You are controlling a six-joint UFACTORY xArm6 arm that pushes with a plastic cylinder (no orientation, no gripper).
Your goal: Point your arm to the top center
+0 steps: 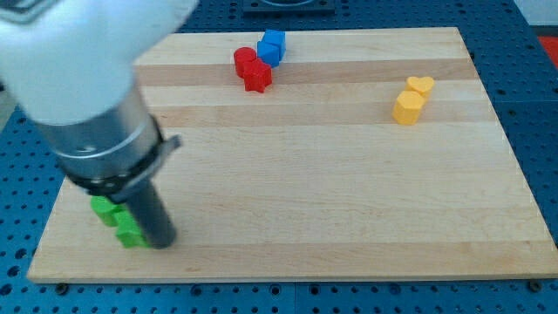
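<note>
The tool, a bare rod that grasps nothing, has my tip low at the view's left, touching, it seems, two green blocks, well apart from the desk's top centre, near red and blue blocks.

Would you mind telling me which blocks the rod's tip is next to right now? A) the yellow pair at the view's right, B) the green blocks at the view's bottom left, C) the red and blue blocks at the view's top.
B: my tip sits right beside the green blocks at the board's bottom left, far from the red blocks, blue block and yellow blocks.
</note>
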